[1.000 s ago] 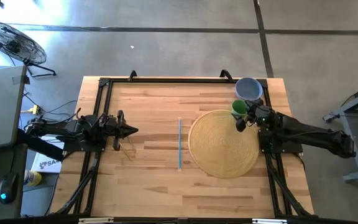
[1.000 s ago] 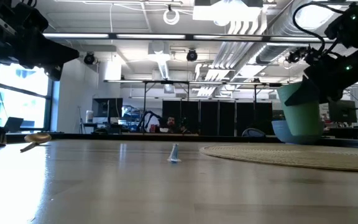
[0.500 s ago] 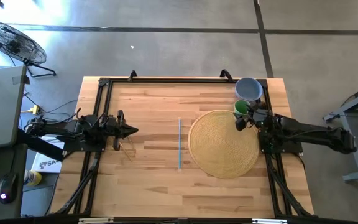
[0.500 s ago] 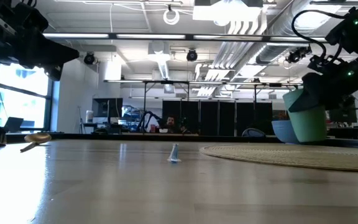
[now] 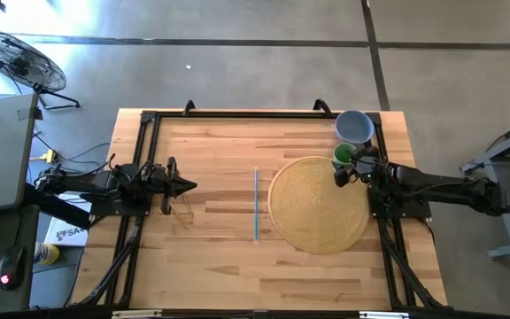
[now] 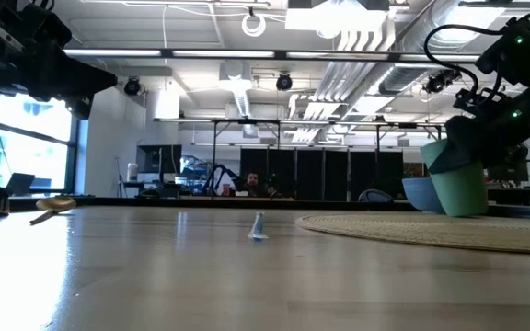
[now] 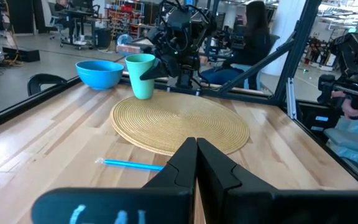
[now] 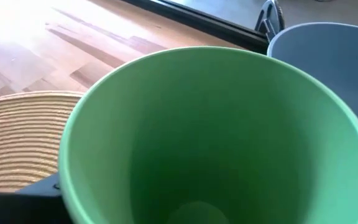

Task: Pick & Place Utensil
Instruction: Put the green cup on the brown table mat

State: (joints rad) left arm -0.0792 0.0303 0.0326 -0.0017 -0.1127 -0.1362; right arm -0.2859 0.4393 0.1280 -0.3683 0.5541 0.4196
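A thin blue utensil (image 5: 256,204) lies flat on the wooden table, left of a round woven mat (image 5: 317,208); the left wrist view shows the utensil (image 7: 132,165) too. My right gripper (image 5: 342,173) is wide open around a green cup (image 5: 343,155) at the mat's far right edge, beside a blue bowl (image 5: 354,127). In the low view the green cup (image 6: 458,188) is tilted. My left gripper (image 5: 191,185) is shut and empty at the table's left, well left of the utensil. My right gripper is opening around the green cup, coming level from the table's right. One dark finger (image 8: 36,193) lies outside the wall; the other is hidden. The cup is tilted, its base low by the mat; whether it rests there I cannot tell.
The blue bowl (image 7: 99,71) stands on the table just beyond the cup. Black frame rails run along the table's left, right and far edges. Bare wood lies between the utensil and my left gripper. A person sits at another robot station beyond the table.
My right gripper has moved the green cup slightly down and toward the table's right edge. The cup has stayed tilted.
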